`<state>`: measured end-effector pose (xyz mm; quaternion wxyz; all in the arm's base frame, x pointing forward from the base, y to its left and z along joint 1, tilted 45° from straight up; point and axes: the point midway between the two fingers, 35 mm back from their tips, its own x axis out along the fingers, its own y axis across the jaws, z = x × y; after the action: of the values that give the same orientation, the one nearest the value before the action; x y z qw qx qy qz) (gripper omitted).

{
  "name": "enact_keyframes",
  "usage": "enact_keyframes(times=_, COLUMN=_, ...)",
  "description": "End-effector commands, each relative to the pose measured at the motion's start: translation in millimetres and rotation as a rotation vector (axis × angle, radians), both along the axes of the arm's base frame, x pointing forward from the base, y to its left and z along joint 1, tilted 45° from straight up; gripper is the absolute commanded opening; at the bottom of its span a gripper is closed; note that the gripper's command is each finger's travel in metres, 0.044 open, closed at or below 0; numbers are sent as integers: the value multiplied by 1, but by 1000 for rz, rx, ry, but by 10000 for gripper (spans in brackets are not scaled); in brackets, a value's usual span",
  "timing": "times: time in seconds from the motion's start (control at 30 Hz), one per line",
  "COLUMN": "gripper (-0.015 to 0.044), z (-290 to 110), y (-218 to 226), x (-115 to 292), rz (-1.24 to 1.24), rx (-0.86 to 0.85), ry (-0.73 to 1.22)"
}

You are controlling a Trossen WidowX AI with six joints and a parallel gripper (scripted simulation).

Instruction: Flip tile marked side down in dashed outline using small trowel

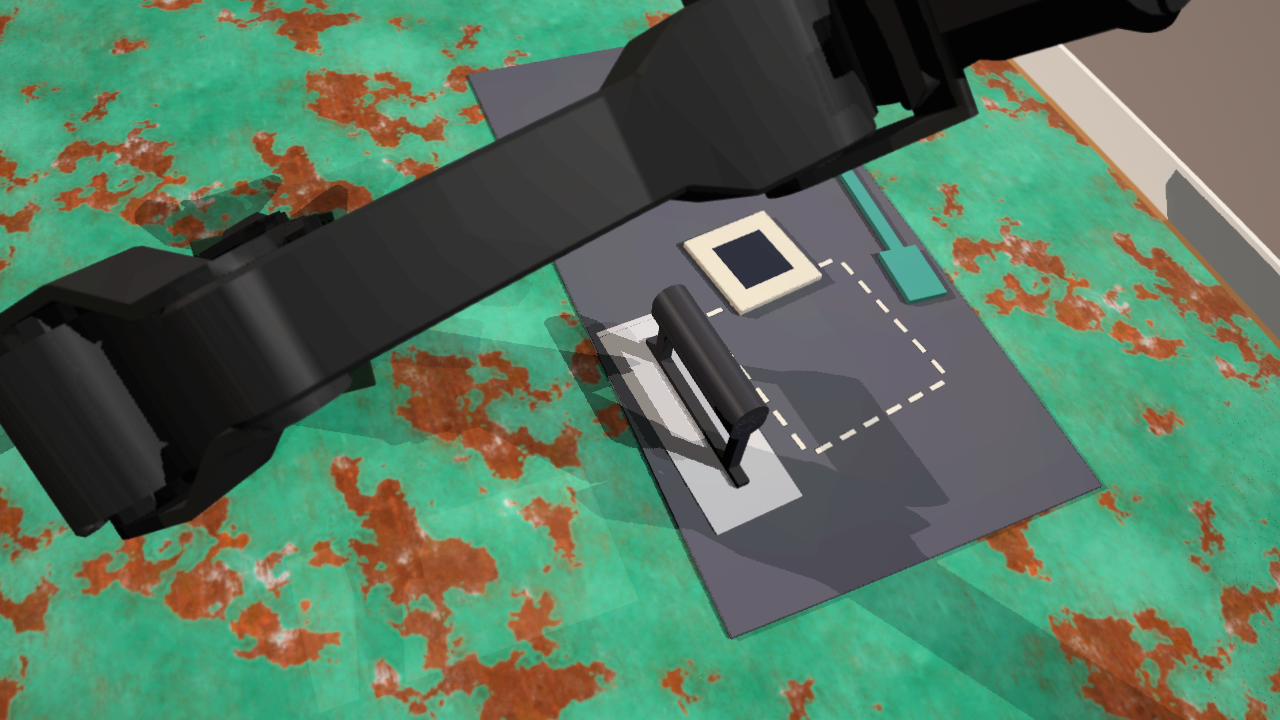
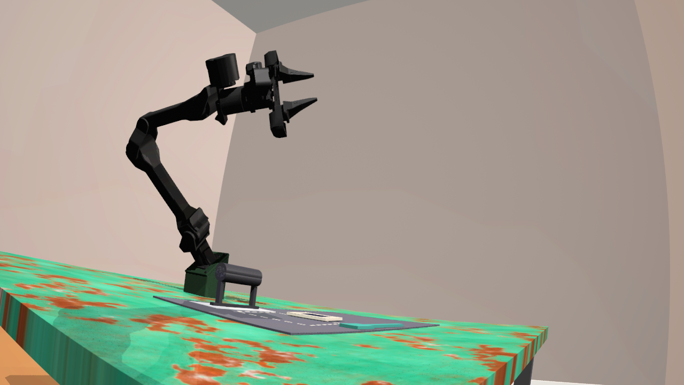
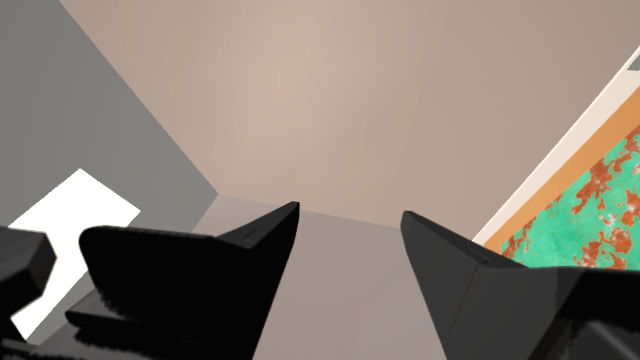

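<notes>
The small trowel [image 1: 707, 368] [image 2: 237, 277] stands on the dark mat [image 1: 984, 447] [image 2: 287, 328], a black cylinder handle on two posts over a flat grey blade [image 1: 760, 501]. The cream tile [image 1: 752, 260] [image 2: 314, 316] lies flat with its dark marked square facing up, at the far corner of the dashed outline [image 1: 904, 315], mostly outside it. My gripper [image 2: 313, 87] [image 3: 350, 214] is open and empty, high in the air above the mat, pointing sideways at the wall. In the top view the arm [image 1: 358, 259] crosses the frame and the fingers are out of view.
A teal strip [image 1: 899, 255] [image 2: 370, 325] lies along the mat's right edge beside the outline. The arm's base [image 2: 205, 279] stands behind the trowel. The table [image 1: 358, 582] [image 2: 143, 344] is green with rust patches; its edge [image 1: 1154, 205] is on the right.
</notes>
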<state>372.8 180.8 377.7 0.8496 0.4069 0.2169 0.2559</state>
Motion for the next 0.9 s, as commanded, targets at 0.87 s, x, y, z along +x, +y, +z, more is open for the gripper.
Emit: enact_keyframes(times=0.87, gripper=270, z=-112, y=-55, x=24, rz=-63, rx=-774, ry=52)
